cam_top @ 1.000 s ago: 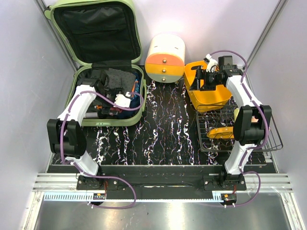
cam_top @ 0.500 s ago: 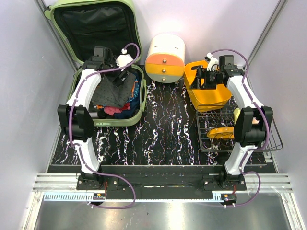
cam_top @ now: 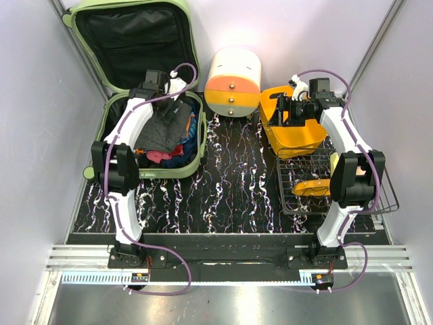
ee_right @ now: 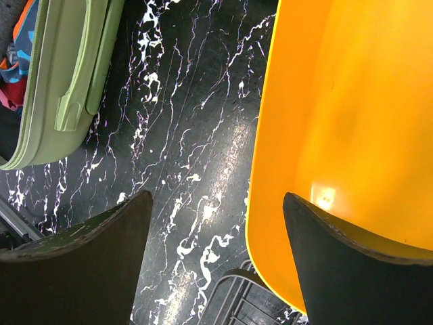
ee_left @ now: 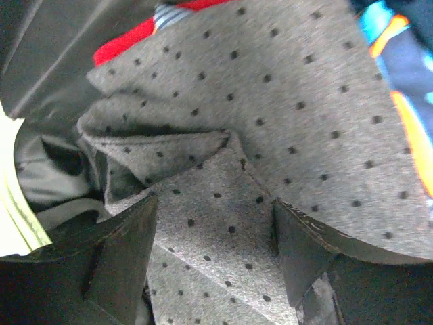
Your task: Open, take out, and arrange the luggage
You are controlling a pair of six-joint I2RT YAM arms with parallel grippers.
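The pale green luggage (cam_top: 145,172) lies open at the far left, its black-lined lid (cam_top: 135,40) standing up. Inside are a grey dotted garment (cam_top: 162,125), something red (cam_top: 159,156) and a blue-and-orange item (cam_top: 191,128). My left gripper (cam_top: 164,100) is at the rear of the case. In the left wrist view it (ee_left: 215,203) is open, its fingers straddling the folded grey garment (ee_left: 298,101). My right gripper (cam_top: 284,108) is open and empty over the left rim of the orange bin (cam_top: 298,135). In the right wrist view it (ee_right: 216,198) spans the bin wall (ee_right: 352,101); the luggage (ee_right: 67,81) shows at far left.
A cream-and-orange cylindrical drawer box (cam_top: 233,81) stands at the back centre. A wire rack (cam_top: 304,203) with an orange object (cam_top: 312,187) sits in front of the bin at the right. The black marbled tabletop (cam_top: 230,176) lies between the luggage and the rack.
My left arm has swung from the front of the case to its rear, near the hinge, uncovering the clothes. The right arm has barely moved.
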